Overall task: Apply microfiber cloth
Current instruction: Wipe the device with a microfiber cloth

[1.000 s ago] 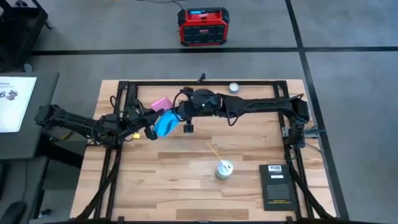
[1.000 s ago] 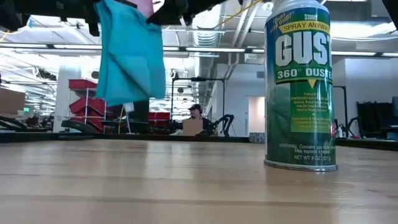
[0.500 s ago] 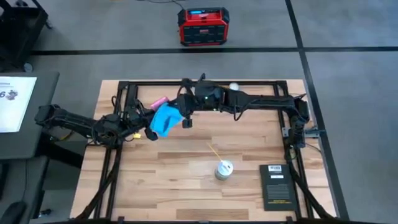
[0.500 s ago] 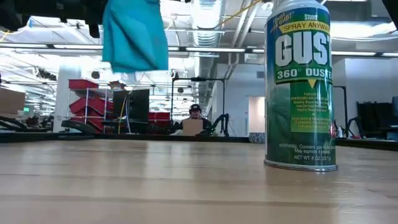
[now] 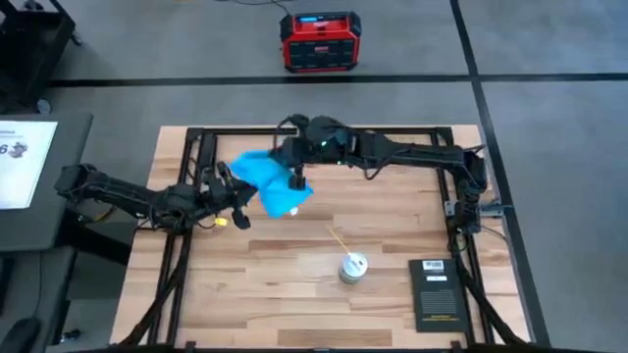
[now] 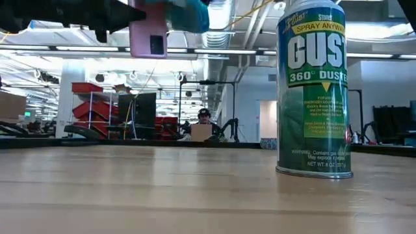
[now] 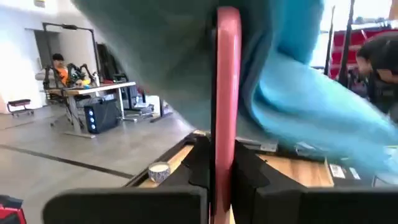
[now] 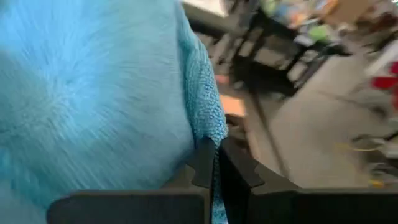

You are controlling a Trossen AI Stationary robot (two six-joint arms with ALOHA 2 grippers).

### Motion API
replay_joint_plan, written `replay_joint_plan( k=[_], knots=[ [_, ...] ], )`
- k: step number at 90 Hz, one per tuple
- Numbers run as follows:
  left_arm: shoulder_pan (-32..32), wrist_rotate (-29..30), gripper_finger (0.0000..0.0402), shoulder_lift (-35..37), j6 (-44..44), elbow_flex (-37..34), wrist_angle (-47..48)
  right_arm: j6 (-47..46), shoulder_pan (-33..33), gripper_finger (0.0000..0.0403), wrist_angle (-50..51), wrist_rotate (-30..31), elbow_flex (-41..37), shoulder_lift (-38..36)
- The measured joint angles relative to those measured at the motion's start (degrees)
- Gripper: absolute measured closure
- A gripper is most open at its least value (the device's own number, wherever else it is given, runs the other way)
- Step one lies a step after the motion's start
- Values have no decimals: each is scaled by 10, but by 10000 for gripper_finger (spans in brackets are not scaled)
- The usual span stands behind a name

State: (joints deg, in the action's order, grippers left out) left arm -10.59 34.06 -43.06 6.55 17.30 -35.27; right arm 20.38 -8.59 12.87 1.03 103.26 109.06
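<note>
Two claws meet above the tabletop's 11 o'clock area: the right claw (image 5: 292,179) pinches the microfiber cloth (image 5: 270,182), draped over the phone (image 6: 149,32) clamped edge-on in the left claw (image 5: 235,194).

One microfiber cloth (image 5: 270,182), one phone (image 6: 149,36), one spray can (image 6: 314,88), one black booklet (image 5: 437,293)

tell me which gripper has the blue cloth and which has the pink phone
The right gripper is shut on the microfiber cloth; the left gripper is shut on the pink phone, held edge-on, with the cloth draped over it.
</note>
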Motion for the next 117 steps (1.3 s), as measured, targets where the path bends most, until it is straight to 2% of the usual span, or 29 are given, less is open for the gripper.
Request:
replay_joint_plan(
  k=[30, 47, 67, 90, 99, 117],
  knots=[
    [1, 7, 399, 2, 1, 0, -5, -26, -13, 403, -15, -11, -61, -3],
    [-12, 9, 399, 4, 7, 1, -1, -33, -45, 403, 59, -11, -80, -28],
    [-27, 41, 399, 26, 9, 1, 34, -39, -79, 403, 151, -10, -108, -62],
    [-43, 65, 399, 47, 5, 1, 66, -54, -108, 403, 189, -11, -232, -162],
    [-43, 66, 399, 49, -1, 2, 79, -66, -134, 403, 187, -8, -286, -228],
    [-43, 67, 399, 49, -13, 2, 92, -87, -172, 403, 212, 36, -371, -373]
  ],
)
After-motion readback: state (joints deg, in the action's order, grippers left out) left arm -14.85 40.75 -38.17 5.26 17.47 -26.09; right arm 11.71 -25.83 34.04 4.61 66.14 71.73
